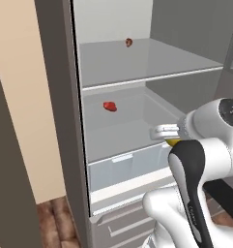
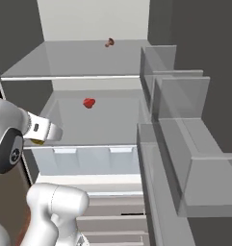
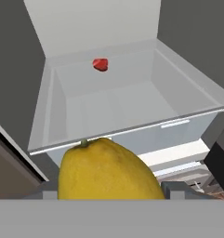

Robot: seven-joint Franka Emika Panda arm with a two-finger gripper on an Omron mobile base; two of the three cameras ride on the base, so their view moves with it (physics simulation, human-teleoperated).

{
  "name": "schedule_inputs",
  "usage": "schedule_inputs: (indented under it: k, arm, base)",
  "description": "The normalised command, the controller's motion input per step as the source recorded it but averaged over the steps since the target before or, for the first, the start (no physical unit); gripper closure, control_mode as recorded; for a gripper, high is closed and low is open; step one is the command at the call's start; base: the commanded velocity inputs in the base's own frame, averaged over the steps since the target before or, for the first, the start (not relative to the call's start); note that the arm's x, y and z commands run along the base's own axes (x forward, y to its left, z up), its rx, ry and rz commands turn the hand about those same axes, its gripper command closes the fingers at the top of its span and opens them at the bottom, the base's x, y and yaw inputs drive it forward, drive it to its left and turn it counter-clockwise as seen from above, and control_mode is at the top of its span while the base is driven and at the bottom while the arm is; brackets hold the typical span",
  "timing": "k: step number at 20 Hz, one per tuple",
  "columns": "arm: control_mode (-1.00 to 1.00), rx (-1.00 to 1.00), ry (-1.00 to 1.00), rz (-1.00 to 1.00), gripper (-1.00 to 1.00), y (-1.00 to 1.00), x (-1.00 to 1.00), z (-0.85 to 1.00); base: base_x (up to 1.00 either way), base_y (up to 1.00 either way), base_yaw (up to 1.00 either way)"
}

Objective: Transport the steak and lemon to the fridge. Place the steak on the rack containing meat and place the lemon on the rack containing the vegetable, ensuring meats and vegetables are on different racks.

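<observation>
Clamping the lemon (image 3: pixel 106 169) just outside the fridge (image 1: pixel 74 145), below the vegetable (image 1: pixel 129 42) shelf, the gripper (image 3: pixel 106 190) sat aimed at the meat (image 3: pixel 100 64) bin, so it probably risked dropping it there.

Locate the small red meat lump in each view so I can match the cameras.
Left base view: meat left of centre, on the fridge's lower shelf, under the upper shelf.
Right base view: meat upper left of centre, on that lower shelf.
Hand view: meat near the top, at the back of the shelf, beyond the lemon.
Shared landmark: the vegetable on the upper shelf, in both base views.
</observation>
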Motion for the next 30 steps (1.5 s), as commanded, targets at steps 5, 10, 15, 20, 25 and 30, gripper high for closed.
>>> schedule_inputs:
  k: [5, 10, 15, 20, 25, 30]
  arm:
    - [1.0, 0.0, 0.0, 0.0, 1.0, 0.0, 0.0, 0.0]
    - [-1.0, 0.0, -0.07, 0.01, 1.0, -0.04, -0.14, 0.16]
    - [-1.0, 0.0, -0.27, 0.0, 1.0, 0.0, -0.2, 0.84]
    - [-1.0, 0.0, -0.1, 0.0, 1.0, -0.01, -0.01, 1.0]
    - [-1.0, 0.0, -0.09, 0.0, 1.0, -0.03, 0.13, 0.85]
    - [-1.0, 0.0, -0.21, 0.01, 1.0, -0.23, 0.53, 0.24]
  base:
    - [0.14, -0.09, 0.12]
    - [0.14, 0.0, 0.01]
    - [0.0, 0.0, 0.0]
    - [0.0, 0.0, 0.0]
    - [0.0, 0.0, 0.0]
    - [0.0, 0.0, 0.0]
